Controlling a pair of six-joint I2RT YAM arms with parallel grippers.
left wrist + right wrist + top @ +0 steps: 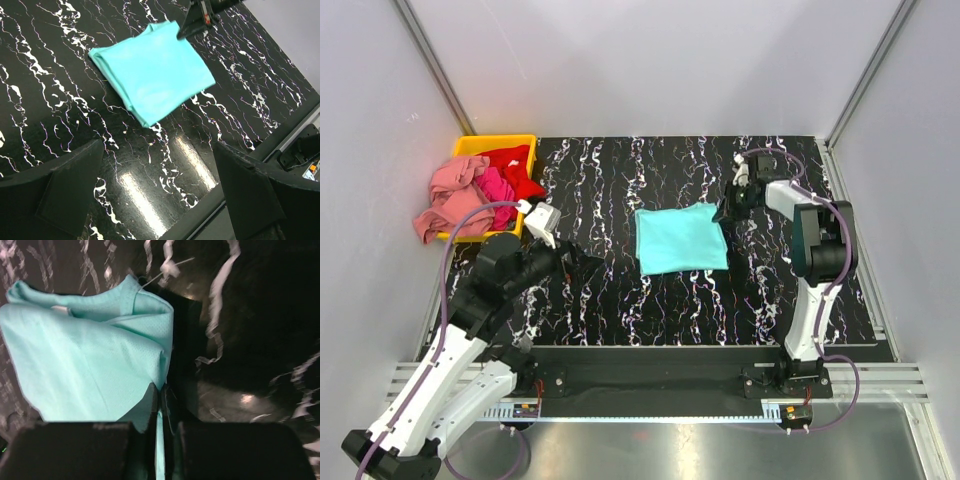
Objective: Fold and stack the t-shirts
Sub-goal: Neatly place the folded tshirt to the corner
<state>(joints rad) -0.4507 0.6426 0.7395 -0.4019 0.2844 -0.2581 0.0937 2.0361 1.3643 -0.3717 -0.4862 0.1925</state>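
A folded turquoise t-shirt lies in the middle of the black marbled table. My right gripper is at its far right corner, shut on the cloth. In the right wrist view the hem is pinched between the closed fingers of the right gripper. My left gripper hovers to the left of the shirt, wide open and holding nothing. The left wrist view shows bare table between the tips of the left gripper, with the shirt beyond them. A salmon pink, a magenta and a red t-shirt are heaped at the back left.
A yellow bin at the back left corner holds the heaped shirts; the pink one spills over its left side. Grey walls close in the table on three sides. A metal rail with the arm bases runs along the near edge.
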